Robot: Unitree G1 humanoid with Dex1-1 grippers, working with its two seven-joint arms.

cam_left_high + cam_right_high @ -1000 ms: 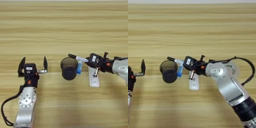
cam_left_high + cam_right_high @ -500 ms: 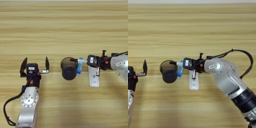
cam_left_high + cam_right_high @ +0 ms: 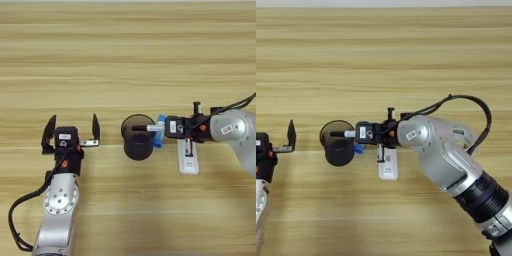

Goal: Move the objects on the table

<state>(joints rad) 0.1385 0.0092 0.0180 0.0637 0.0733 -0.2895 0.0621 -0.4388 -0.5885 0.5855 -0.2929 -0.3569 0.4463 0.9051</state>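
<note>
A dark translucent round cup (image 3: 137, 144) stands upright at the middle of the table (image 3: 128, 60). My right gripper (image 3: 165, 128) reaches in from the right and is shut on a thin white marker (image 3: 150, 128). The marker lies level, with its black cap over the cup's mouth. A short blue glue stick (image 3: 159, 138) sits against the cup's right side, partly hidden by the gripper. A flat white rectangular device (image 3: 187, 159) lies just under the right wrist. My left gripper (image 3: 71, 131) stands open to the left of the cup, holding nothing.
The right forearm (image 3: 456, 165) and its black cable (image 3: 476, 107) cross the table's right side toward the lower corner. The left arm (image 3: 59, 200) rises from the bottom left. Bare wood fills the far half of the table.
My right gripper has moved left with the marker. The marker has swung from a tilt to level, and its cap now sits over the cup's mouth. The left arm has shifted slightly to the right.
</note>
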